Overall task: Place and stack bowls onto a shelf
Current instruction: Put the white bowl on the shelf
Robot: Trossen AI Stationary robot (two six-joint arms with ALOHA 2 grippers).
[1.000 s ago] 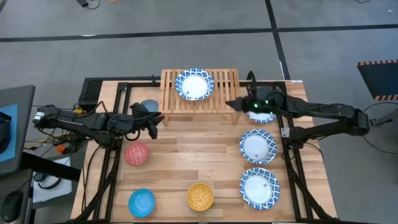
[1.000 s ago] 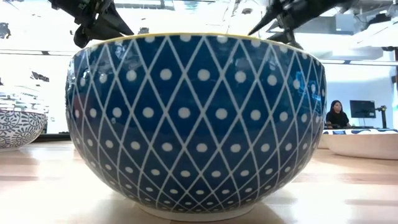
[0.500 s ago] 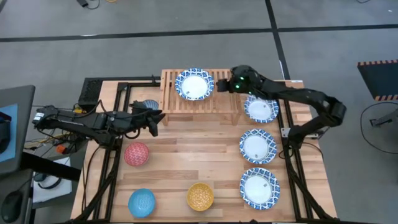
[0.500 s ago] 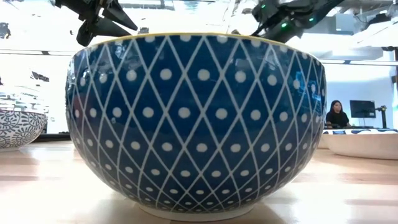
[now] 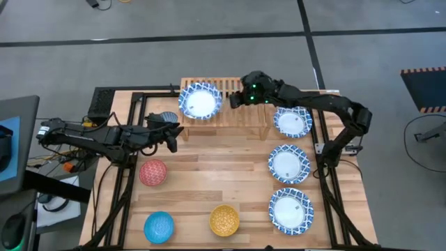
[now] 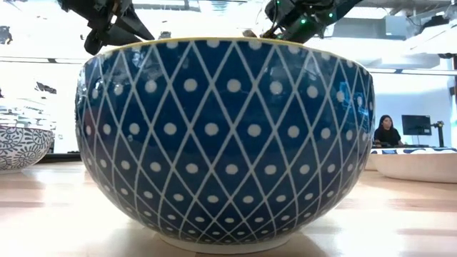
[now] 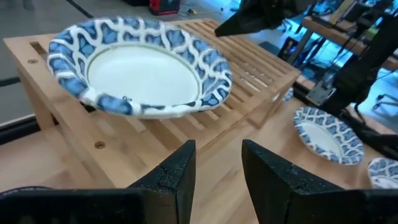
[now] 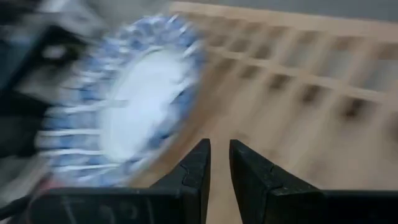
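White bowl (image 5: 200, 102) with a blue-patterned rim sits on the left end of the shelf (image 5: 237, 118) in the high view. The right gripper (image 5: 235, 100) hangs over the shelf just beside that bowl, its arm reaching in from the right. Three more white bowls (image 5: 289, 164) lie in a row on the table (image 5: 209, 174) to the right of the shelf. The left gripper (image 5: 174, 134) hovers near the shelf's left front corner, just beside the grey-blue bowl (image 5: 167, 119). The red bowl (image 5: 152, 172), the bright blue bowl (image 5: 159, 226) and the yellow bowl (image 5: 224, 219) stand apart on the table's near half.

From the low view, the yellow bowl (image 6: 225, 135) fills the picture, its outside blue with a white lattice and dots. Both arms show above its rim. A person (image 6: 388, 133) sits far off in the room.

Seen from the left wrist, the left gripper's fingers (image 7: 177, 177) stand apart with nothing between them. The white bowl (image 7: 140, 74) rests on the shelf (image 7: 255, 81) ahead, and the right gripper (image 7: 249, 22) is beyond it.

Through the right wrist view, which is blurred, the right gripper's fingers (image 8: 196, 171) leave only a narrow gap and pinch nothing. The white bowl (image 8: 124, 118) lies on the shelf (image 8: 298, 68) just ahead.
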